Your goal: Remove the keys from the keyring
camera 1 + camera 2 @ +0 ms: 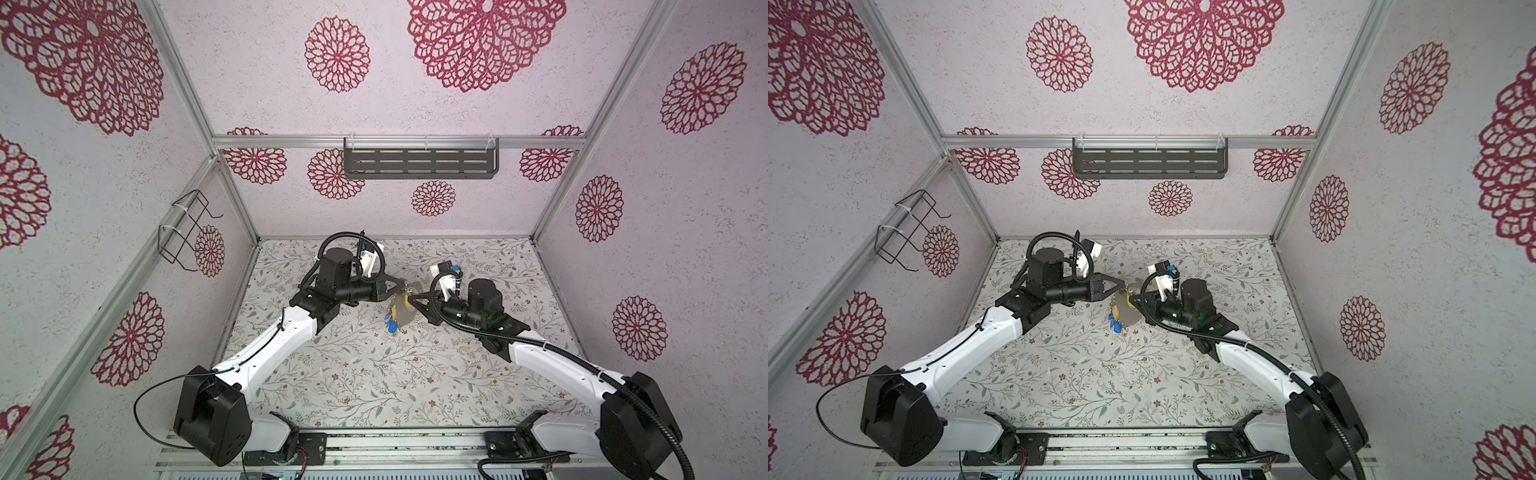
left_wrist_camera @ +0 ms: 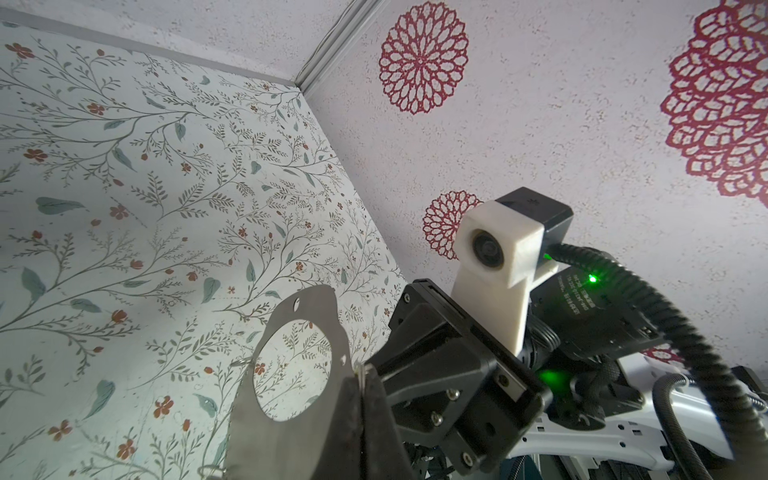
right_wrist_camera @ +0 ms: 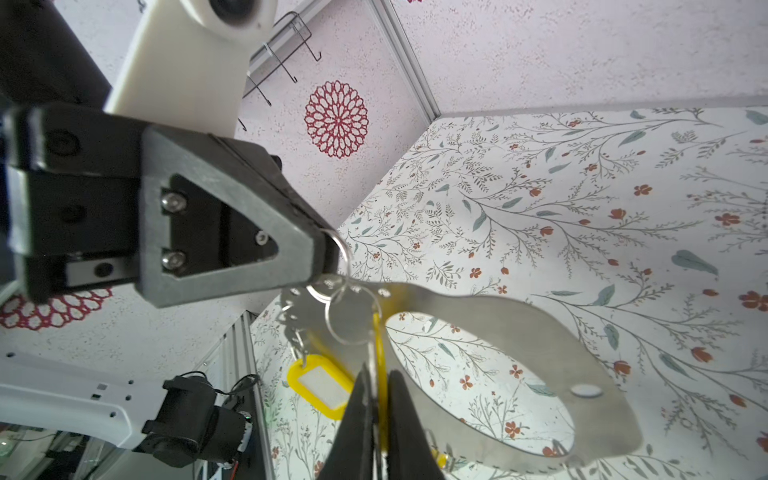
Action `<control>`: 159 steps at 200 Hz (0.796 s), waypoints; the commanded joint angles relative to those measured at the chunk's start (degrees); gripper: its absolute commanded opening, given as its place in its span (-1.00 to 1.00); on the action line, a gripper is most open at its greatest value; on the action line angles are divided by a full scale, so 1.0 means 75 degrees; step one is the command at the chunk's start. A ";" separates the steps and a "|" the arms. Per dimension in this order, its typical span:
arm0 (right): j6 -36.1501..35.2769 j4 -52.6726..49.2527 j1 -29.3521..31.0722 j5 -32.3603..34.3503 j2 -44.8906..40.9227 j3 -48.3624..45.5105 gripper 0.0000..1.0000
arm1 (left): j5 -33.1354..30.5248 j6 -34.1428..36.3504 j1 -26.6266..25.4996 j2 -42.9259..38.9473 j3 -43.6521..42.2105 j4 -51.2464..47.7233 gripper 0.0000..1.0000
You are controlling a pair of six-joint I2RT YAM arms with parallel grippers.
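Two grippers, both clamped: right gripper [image 3: 379, 380] pinches edge-on yellow oblong plastic key tag [image 3: 377, 340], tag not yet off large flat grey metal crescent keyring [image 3: 519, 316]. Opposite, left gripper [image 3: 327, 254] grips keyring at one end, band held clear above floral-patterned tabletop [image 1: 374, 374]. Second yellow tag [image 3: 318, 384] and blue tags [image 1: 390, 328] hang from keyring's outer edge. No loose tag visible beneath keyring. Judgement: first removal in hand, nearly all work left.

Yellow, blue keys [image 1: 390, 327]; grey keyring [image 1: 406, 312]
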 commanded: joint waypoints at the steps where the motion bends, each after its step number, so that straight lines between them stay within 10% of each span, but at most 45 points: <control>1: -0.0183 -0.0399 -0.0004 0.0281 -0.0443 0.0278 -1.00 | 0.0048 0.0108 0.0008 0.0045 0.0052 0.0282 -0.99; 45: -0.0302 -0.1263 -0.0004 0.0761 -0.1024 0.0783 -1.00 | 0.0035 -0.0143 0.0017 -0.0010 -0.0204 0.0803 -0.78; 76: -0.0907 -0.2381 -0.0004 0.0914 -0.1008 0.1528 -1.00 | -0.0385 -0.0119 0.0032 -0.0252 -0.0448 0.1028 0.27; 159: -0.2086 -0.3538 -0.0014 0.0569 -0.0820 0.2499 -1.00 | -0.0289 0.0129 0.0511 -0.0528 -0.1082 0.1867 0.11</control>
